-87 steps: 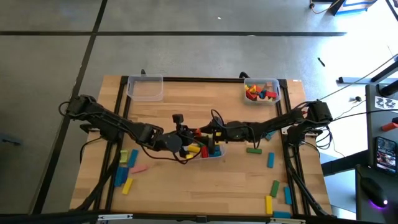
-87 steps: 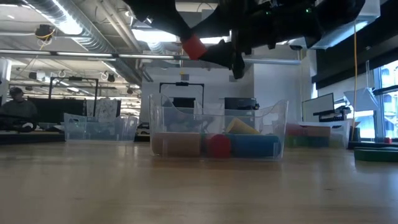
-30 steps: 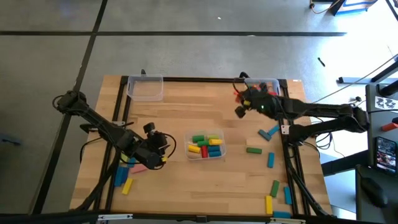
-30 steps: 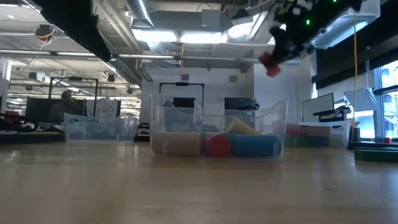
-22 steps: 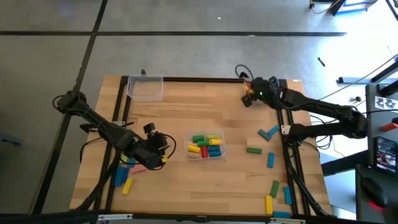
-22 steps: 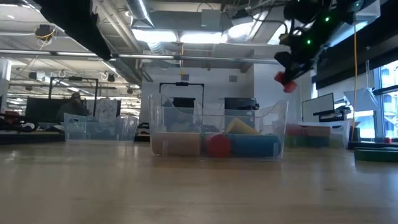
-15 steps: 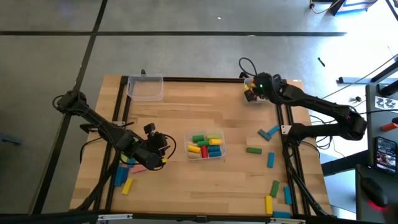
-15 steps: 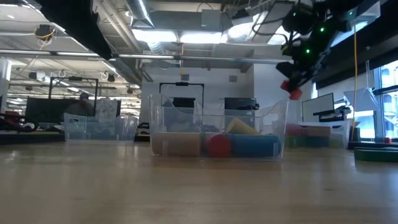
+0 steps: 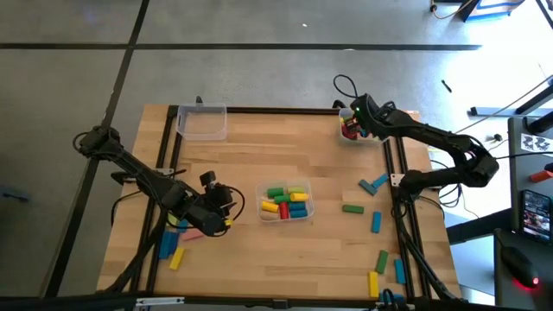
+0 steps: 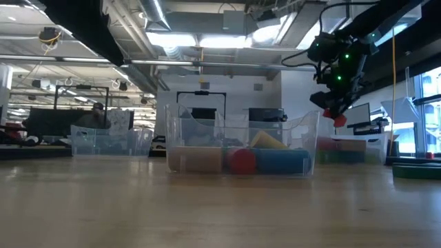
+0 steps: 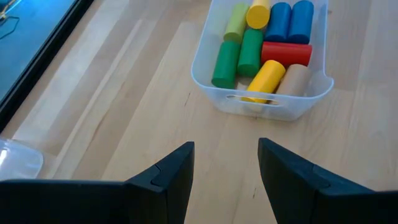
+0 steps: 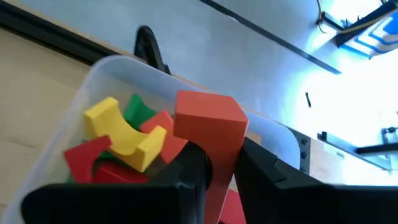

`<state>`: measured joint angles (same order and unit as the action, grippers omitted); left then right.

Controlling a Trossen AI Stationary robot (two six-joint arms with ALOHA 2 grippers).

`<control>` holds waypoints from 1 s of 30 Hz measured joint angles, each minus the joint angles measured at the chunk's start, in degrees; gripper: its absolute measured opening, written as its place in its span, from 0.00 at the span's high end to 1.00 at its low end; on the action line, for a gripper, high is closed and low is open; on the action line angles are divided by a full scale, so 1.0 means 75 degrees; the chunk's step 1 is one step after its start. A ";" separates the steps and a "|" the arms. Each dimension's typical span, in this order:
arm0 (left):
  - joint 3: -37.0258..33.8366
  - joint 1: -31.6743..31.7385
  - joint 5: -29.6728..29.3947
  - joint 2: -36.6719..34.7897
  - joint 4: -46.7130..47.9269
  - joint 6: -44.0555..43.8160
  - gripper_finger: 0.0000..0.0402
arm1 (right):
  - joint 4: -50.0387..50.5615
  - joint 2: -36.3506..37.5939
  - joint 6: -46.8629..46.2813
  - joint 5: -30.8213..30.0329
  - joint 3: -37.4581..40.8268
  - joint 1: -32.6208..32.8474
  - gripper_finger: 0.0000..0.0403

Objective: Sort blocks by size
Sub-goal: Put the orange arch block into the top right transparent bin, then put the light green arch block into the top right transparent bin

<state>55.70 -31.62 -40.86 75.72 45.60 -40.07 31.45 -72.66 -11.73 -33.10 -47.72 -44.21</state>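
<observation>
Over the far right bin point(image 9: 364, 130) at the worktop's point(image 9: 259, 164) back corner: right end effector point(image 9: 349, 126), clenched on a red block point(image 12: 208, 121), held above a heap of red, yellow and green arch pieces point(image 12: 121, 140) inside that clear bin. Seen from table height as the red block point(image 10: 339, 120) hanging just under the dark end effector point(image 10: 335, 110), above the far bin's rim. At the worktop's middle, a small clear bin point(image 9: 285, 204) packed with green, yellow, red and blue cylinders point(image 11: 264, 43). Just left of it and well above the wood, left end effector point(image 9: 226, 207), fingers point(image 11: 171, 177) parted and grasping nothing, pointed at that bin. Beneath and beside the left arm, loose pink, blue and yellow bars point(image 9: 177, 242). Scattered on the right side, more loose blocks point(image 9: 378, 226) in green, blue and yellow. At the back left corner, another clear bin point(image 9: 201, 122).
</observation>
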 joint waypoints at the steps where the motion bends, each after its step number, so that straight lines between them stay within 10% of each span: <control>1: 0.0000 0.0000 0.0002 0.0000 0.0000 0.0000 0.57 | 0.0021 -0.0035 0.0000 0.0015 0.0000 -0.0038 0.83; 21: 0.0000 0.0012 0.0087 0.0000 0.0009 -0.0198 0.57 | 0.0343 0.0160 0.0179 0.1365 0.0000 0.0411 0.41; 30: 0.0003 -0.0003 0.2114 0.0003 0.0145 -0.0638 0.57 | 0.0299 0.0627 -0.0077 0.1364 0.0000 0.2491 0.40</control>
<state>55.72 -31.64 -25.01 75.75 46.69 -44.86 33.69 -67.96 -12.30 -22.87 -47.72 -25.53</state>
